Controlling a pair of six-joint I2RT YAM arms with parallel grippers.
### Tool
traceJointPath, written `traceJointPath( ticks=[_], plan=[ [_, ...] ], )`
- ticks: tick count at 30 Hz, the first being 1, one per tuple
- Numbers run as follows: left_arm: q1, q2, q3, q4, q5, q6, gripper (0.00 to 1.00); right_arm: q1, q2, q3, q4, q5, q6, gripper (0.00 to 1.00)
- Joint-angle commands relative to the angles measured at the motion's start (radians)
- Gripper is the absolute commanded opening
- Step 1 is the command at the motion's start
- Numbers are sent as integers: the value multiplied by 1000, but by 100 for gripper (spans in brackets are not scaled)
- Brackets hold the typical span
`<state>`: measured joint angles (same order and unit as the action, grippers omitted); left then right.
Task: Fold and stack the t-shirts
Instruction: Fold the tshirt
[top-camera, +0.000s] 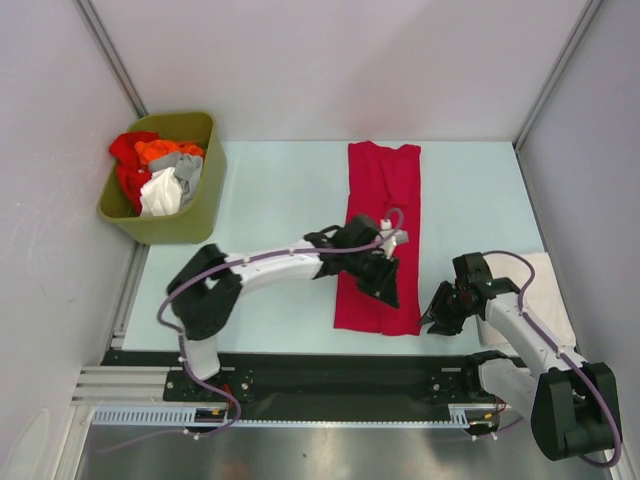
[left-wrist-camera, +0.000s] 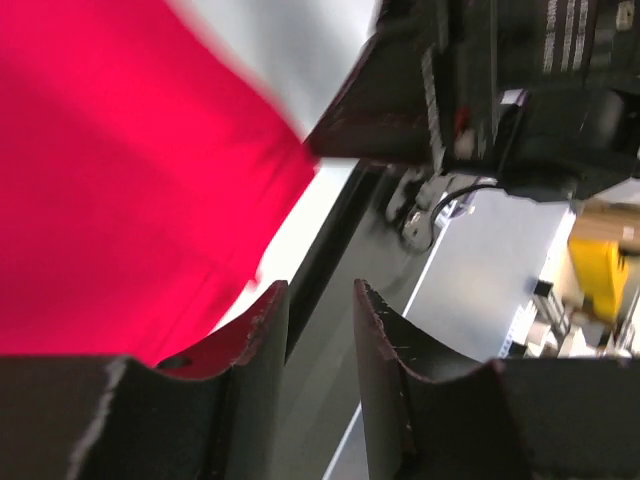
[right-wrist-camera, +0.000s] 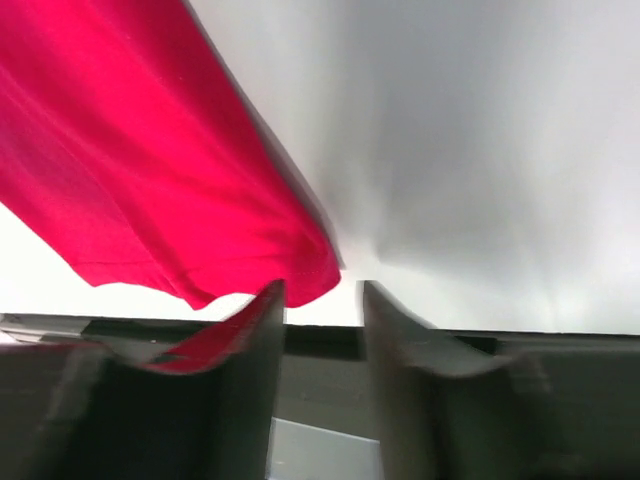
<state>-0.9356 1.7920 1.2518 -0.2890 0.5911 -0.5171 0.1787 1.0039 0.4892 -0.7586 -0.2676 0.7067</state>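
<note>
A crimson-red t-shirt (top-camera: 383, 215) lies on the table as a long, narrow folded strip running from far to near. My left gripper (top-camera: 385, 283) hovers over its near half. In the left wrist view that gripper (left-wrist-camera: 320, 290) is open with nothing between its fingers, and the red cloth (left-wrist-camera: 120, 180) lies to its left. My right gripper (top-camera: 438, 318) sits just right of the shirt's near right corner. In the right wrist view it (right-wrist-camera: 322, 290) is open and empty, with the shirt's corner (right-wrist-camera: 300, 270) by its left fingertip. An off-white t-shirt (top-camera: 548, 290) lies partly hidden under the right arm.
An olive-green bin (top-camera: 195, 215) at the far left holds red, orange, grey and white t-shirts (top-camera: 160, 170). Walls close in the table on the left, back and right. The black base rail (top-camera: 330, 375) runs along the near edge.
</note>
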Motion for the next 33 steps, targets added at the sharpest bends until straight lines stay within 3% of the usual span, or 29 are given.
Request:
traceJointPath(
  ticks=[1, 5, 10, 17, 26, 33],
  plan=[
    [-54, 128, 112, 14, 73, 19, 37, -10, -28, 46, -36, 16, -9, 37],
    [-54, 201, 132, 36, 90, -7, 35, -22, -62, 48, -38, -7, -18, 20],
    [-42, 239, 48, 42, 75, -40, 28, -25, -16, 34, 65, -123, -23, 1],
    [-28, 277, 32, 34, 75, -40, 28, -21, 77, -12, 136, -167, -29, 0],
    [-17, 308, 11, 7, 36, -24, 27, -39, 64, -81, 133, -137, -18, 0],
    [-17, 284, 3, 7, 26, -21, 27, -27, 35, -61, -25, -35, 20, 0]
  ],
)
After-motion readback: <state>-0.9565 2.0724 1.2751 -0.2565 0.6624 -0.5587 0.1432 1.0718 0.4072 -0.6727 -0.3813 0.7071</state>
